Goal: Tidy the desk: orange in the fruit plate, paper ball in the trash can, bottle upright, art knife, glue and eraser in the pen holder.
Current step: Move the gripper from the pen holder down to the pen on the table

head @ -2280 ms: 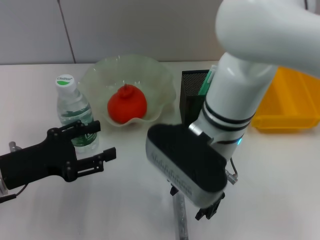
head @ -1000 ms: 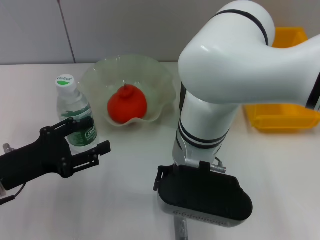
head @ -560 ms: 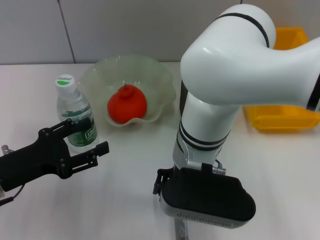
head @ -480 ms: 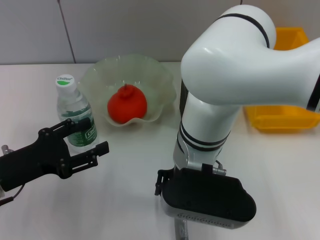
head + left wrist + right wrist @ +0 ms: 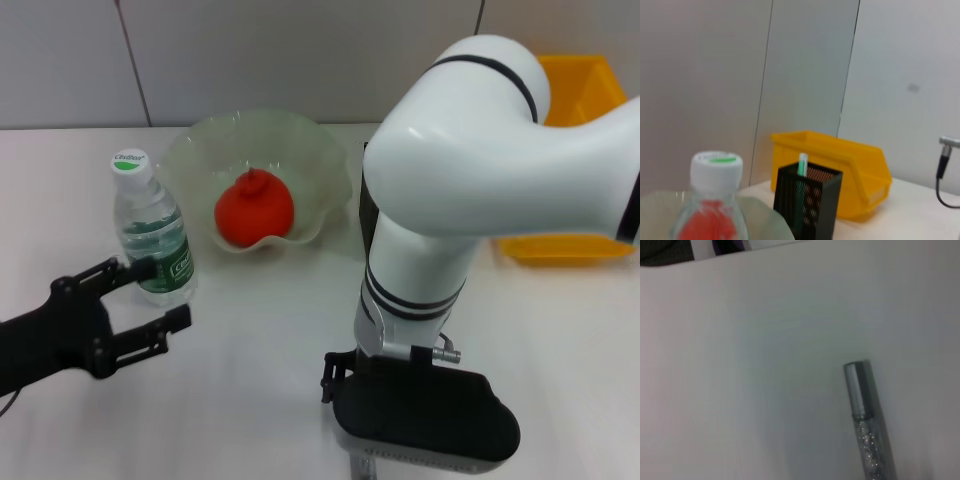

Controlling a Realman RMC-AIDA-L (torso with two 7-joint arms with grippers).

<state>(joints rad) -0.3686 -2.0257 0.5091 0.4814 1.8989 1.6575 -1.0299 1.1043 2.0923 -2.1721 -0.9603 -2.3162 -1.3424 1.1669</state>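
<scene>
On desk: 1 orange (image 5: 254, 211) in fruit plate (image 5: 320, 160), 1 art knife (image 5: 800, 192) in pen holder (image 5: 810, 207), 1 bottle (image 5: 152, 232) upright, 1 glue (image 5: 867, 427) lying flat under right gripper (image 5: 420, 420), jaws can't tell, left gripper (image 5: 135, 300) jaws apart nr bottle, trash can (image 5: 570, 245) far right.

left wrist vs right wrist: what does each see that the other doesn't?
Only the left wrist view shows the upright bottle, the orange seen through it, the fruit plate, the pen holder with the art knife standing in it, and the trash can behind. Only the right wrist view shows the glue lying flat. Both share only the white desk. Neither shows its own pincer.
</scene>
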